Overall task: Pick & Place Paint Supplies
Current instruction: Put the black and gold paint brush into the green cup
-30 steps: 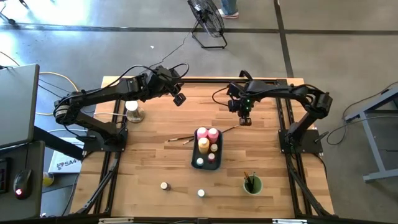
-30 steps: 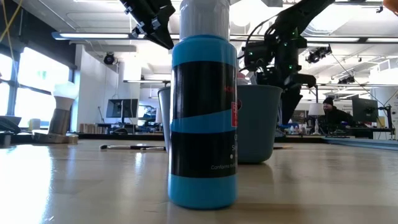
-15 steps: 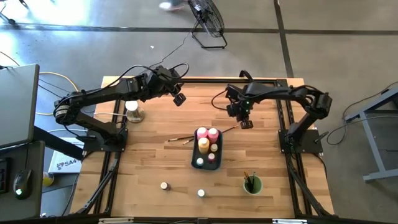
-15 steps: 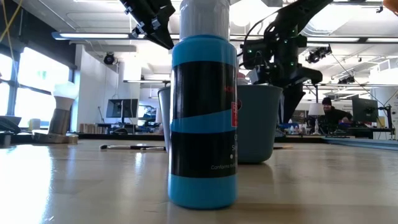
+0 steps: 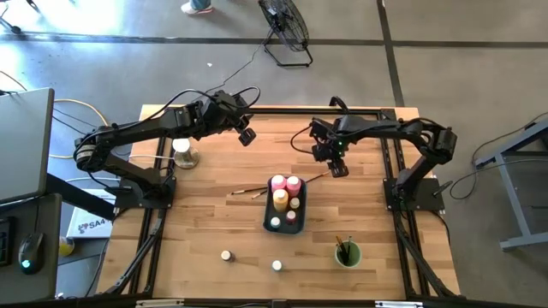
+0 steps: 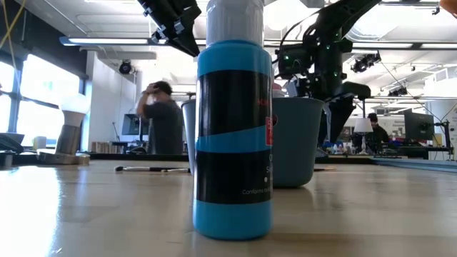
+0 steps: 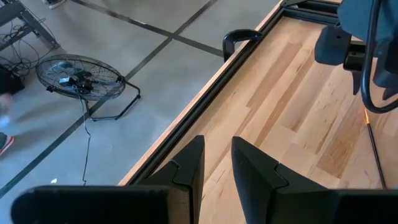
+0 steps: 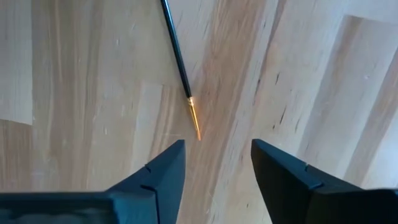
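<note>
A thin dark-handled paintbrush [image 8: 177, 59] with an orange tip lies flat on the wood, just right of the dark tray [image 5: 265, 214]. The tray holds pink and yellow squeeze bottles [image 5: 286, 190] and small jars. My right gripper [image 8: 217, 168] points down over the brush's tip end, open, with nothing between its fingers. In the high view my right gripper [image 5: 338, 169] stands right of the tray's far end. My left gripper [image 5: 247, 137] hangs raised over the far left of the table, slightly open and empty. Two more brushes [image 5: 248, 192] lie left of the tray.
Two loose jars [image 5: 226, 255] [image 5: 276, 266] stand near the front edge. A green cup [image 5: 348, 254] holding brushes stands at the front right. A white-topped stand [image 5: 182, 152] is at the left. A blue bottle [image 6: 232, 135] fills the low view. People move in the room behind.
My right gripper has opened and rolled a little about its downward axis while staying over the brush. The brush lies on the table as before. A person has walked into the background of the low view.
</note>
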